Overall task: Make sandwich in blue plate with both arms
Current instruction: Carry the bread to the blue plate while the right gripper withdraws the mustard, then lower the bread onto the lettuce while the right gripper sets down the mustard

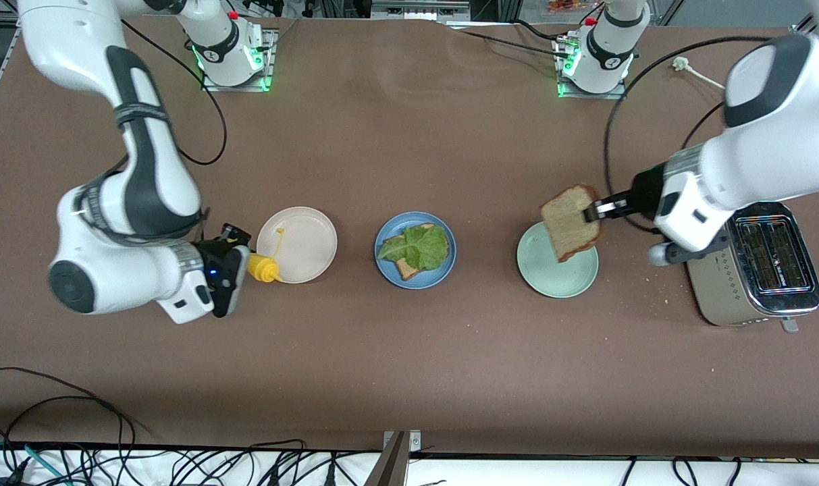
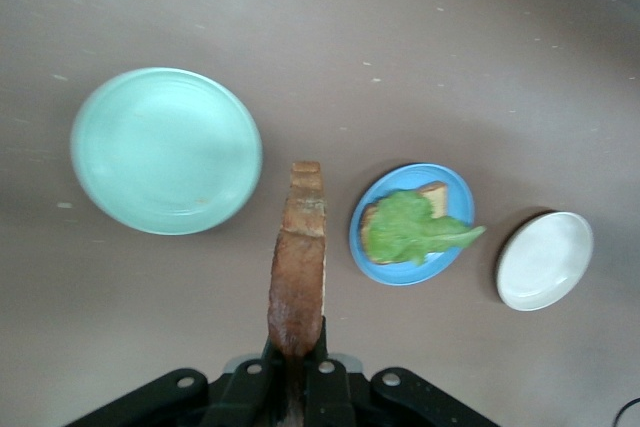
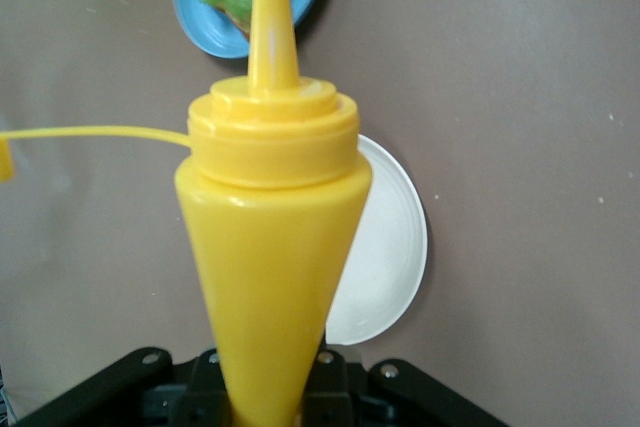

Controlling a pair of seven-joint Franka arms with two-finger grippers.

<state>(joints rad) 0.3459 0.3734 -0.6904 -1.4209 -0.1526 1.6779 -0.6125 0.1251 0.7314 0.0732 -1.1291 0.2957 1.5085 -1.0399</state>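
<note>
One bread slice (image 1: 409, 268) topped with lettuce (image 1: 417, 246) already lies on the blue plate (image 1: 383, 264) mid-counter. The left gripper (image 1: 593, 212) pinches the second slice (image 1: 570, 223) over the pale green plate (image 1: 553, 278); carry it level, centre it, then lower gently. The right gripper (image 1: 242, 264), clamped on a yellow squeeze bottle (image 1: 263, 268) beside the beige plate (image 1: 308, 236), is moving.
</note>
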